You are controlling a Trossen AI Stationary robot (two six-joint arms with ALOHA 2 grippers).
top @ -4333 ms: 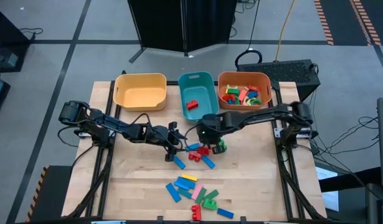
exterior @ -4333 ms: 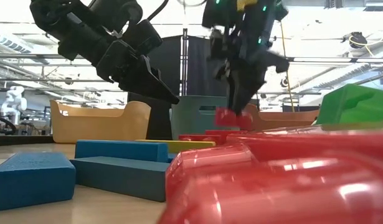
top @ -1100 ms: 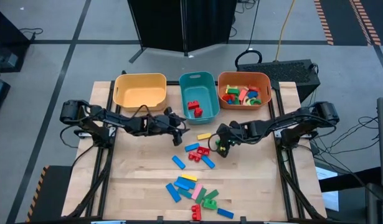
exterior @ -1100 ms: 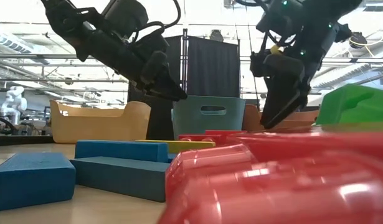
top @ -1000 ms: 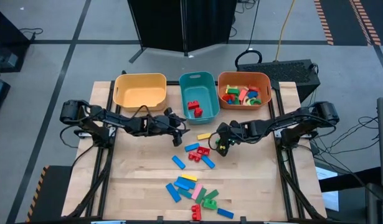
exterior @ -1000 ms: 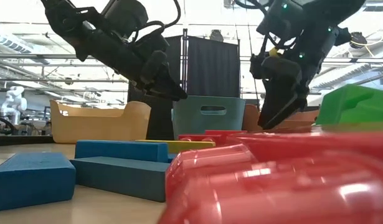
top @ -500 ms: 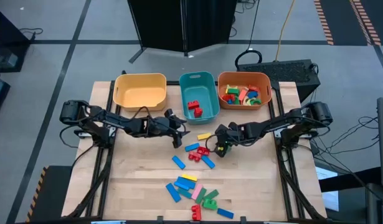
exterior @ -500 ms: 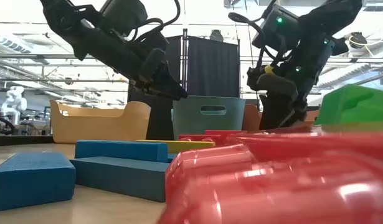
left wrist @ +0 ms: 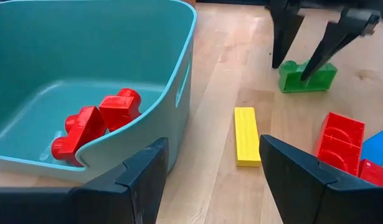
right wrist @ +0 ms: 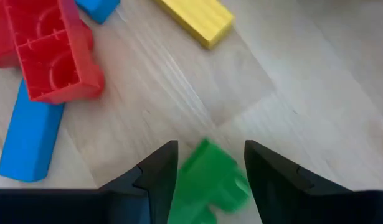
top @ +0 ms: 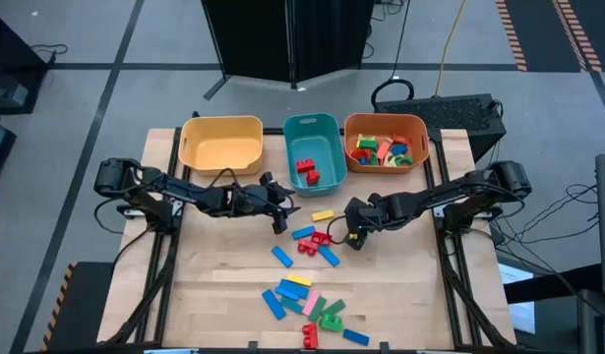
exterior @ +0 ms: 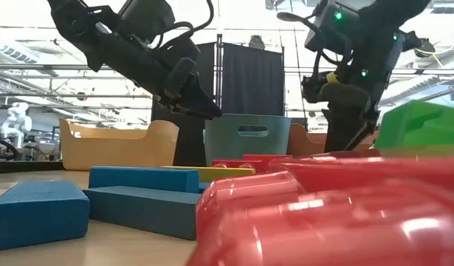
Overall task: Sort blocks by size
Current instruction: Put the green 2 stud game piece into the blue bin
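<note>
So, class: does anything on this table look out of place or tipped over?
One red block near the table's middle lies flipped, its hollow underside up, beside a blue bar. The yellow bin holds no blocks that can be seen, while the teal bin holds red ones and the orange bin a mixed pile.

The table [top: 223,295] is pale wood with a fine straight grain and a smooth, faintly satin finish. The blocks [top: 312,305] on it look like moulded plastic; the red block [right wrist: 51,53] shows ribbed, hollow moulding on its underside, the green block [left wrist: 306,76] has a soft sheen, and the yellow bar [left wrist: 246,135] is smooth and flat-faced. The teal bin [left wrist: 85,68] is smooth plastic with an even, semi-matt skin, as are the yellow bin [top: 221,144] and the orange bin [top: 385,126]. The left end effector [left wrist: 207,171] has matt black, hard-looking fingers [left wrist: 141,177], and the right end effector [right wrist: 207,171] has the same dull black finish.
</note>
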